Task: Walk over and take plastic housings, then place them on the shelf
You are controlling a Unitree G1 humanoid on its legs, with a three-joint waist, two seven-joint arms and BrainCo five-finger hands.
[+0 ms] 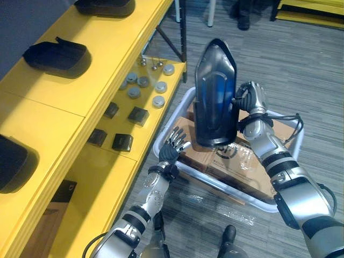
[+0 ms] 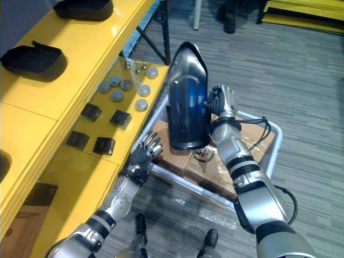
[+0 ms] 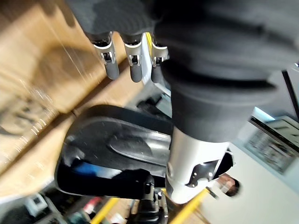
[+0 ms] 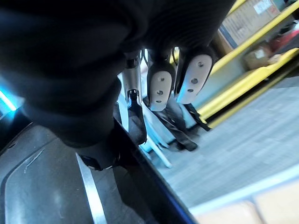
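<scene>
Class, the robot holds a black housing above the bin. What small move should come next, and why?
Probably close the left hand onto the housing, so both hands hold it above the bin. The housing is gripped and lifted clear of the white bin, and other housings lie on the yellow shelf. The left hand is open.

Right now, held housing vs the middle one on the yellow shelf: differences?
The held housing stands upright, gripped by the right hand; the middle shelf housing lies flat on the yellow shelf, untouched. The held housing shows a glossy blue sheen; the middle shelf housing looks matte black. Both are dark plastic shells.
</scene>
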